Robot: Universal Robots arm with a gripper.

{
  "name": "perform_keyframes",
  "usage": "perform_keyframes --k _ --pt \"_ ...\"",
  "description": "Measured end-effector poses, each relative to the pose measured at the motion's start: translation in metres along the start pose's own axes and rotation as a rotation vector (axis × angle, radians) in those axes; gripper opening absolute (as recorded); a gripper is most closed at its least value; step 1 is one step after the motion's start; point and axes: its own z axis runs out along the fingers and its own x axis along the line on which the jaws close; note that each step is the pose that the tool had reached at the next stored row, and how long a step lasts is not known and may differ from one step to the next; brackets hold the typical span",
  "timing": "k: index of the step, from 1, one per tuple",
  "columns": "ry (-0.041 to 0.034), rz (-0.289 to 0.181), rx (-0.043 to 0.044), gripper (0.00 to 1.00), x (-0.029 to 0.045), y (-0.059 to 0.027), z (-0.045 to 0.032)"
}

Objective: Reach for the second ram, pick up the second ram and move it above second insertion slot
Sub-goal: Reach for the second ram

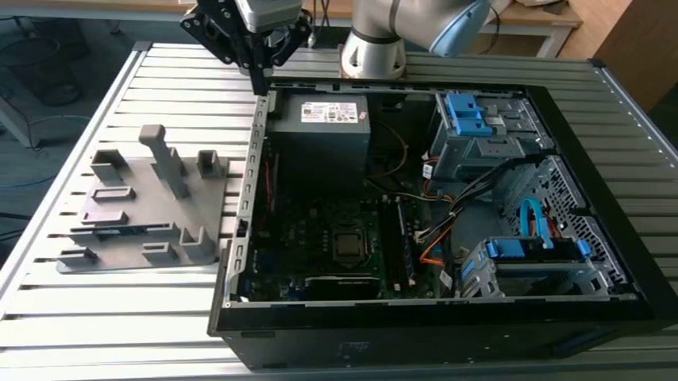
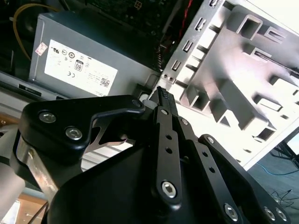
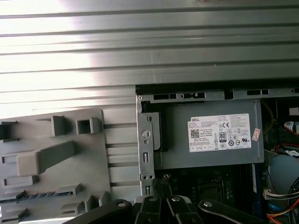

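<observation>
On the slatted desk (image 1: 159,317) in the exterior view, a grey holder plate (image 1: 196,206) lies toward the view's left of the open computer case (image 1: 424,341). The second ram (image 1: 132,229) shows as a thin dark strip lying along the plate's near part. The end effector (image 1: 259,79) hangs well apart from it, over the case's far corner beside the power supply (image 1: 317,135). Its jaws look drawn together with nothing between them.

In the second wrist view, the end effector (image 2: 163,93) tapers to one ribbed tip, apparently shut and empty. The power supply (image 2: 93,51) and the plate (image 2: 233,51) lie beyond it.

In the first wrist view, the end effector (image 3: 161,184) sits over the case wall. The ram (image 3: 32,195) rests low in a groove of the plate (image 3: 88,163), off to one side of the tips.

The ram should be light and stiff but brittle, with slick flat faces and delicate contacts along one long edge. The safest hold is probably across its thickness near mid-length, on the exposed upper edge. A modest squeeze and a straight lift should keep it from twisting in the groove.
</observation>
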Motion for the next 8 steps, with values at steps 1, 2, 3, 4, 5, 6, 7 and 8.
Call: perform_keyframes --k 1,2,3,4,5,6,7,8 --pt "0.0001 0.0 0.0001 0.1 0.0017 -0.0001 -0.0001" --pt "0.0001 0.0 0.0001 0.1 0.003 -0.0002 -0.0001" --pt "0.0 0.0 0.0 0.1 0.0044 -0.0003 -0.0001" --pt "0.0 0.0 0.0 0.1 0.0058 -0.0004 -0.0001" --pt "0.0 0.0 0.0 0.1 0.0071 -0.0005 -0.0001" --pt "0.0 0.0 0.0 0.1 0.0084 -0.0006 -0.0001" --pt "0.0 0.0 0.0 0.1 0.0096 -0.0007 -0.0001" --pt "0.0 0.0 0.0 0.1 0.011 -0.0008 -0.0001"
